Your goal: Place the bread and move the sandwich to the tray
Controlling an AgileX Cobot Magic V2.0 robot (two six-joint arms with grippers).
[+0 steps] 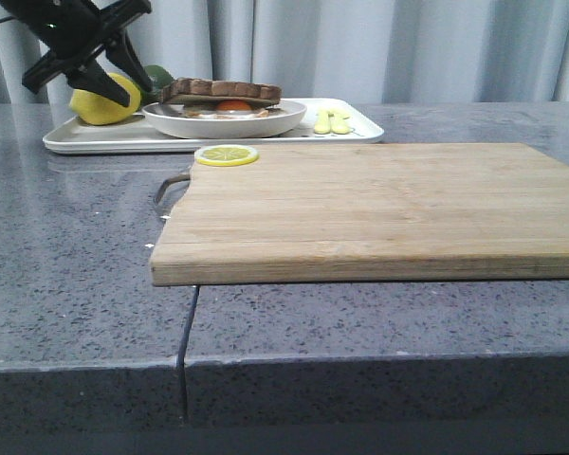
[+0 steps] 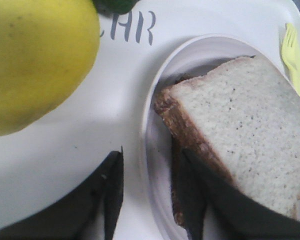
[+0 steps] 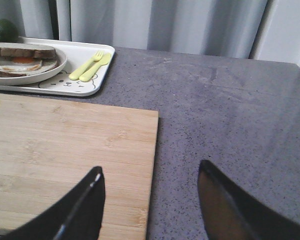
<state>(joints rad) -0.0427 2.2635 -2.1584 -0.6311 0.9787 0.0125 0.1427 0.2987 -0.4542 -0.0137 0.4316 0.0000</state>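
Front view: the sandwich (image 1: 222, 95) sits on its plate (image 1: 224, 119) on the tray (image 1: 123, 138), just to the right of and below the left gripper (image 1: 114, 68), whose fingers look spread; the stack looks soft, light and loose, so the stiff plate rim seems the safer hold. Left wrist view adds the pale top bread (image 2: 242, 130) just beyond the spread fingers (image 2: 112, 192), 1 over the rim. Right wrist view shows the right gripper (image 3: 150, 205) spread, well apart over the board (image 3: 70, 150), plus the egg (image 3: 20, 62).

We are viewing the sandwich (image 1: 222, 98) low from the front and close above the left jaws.
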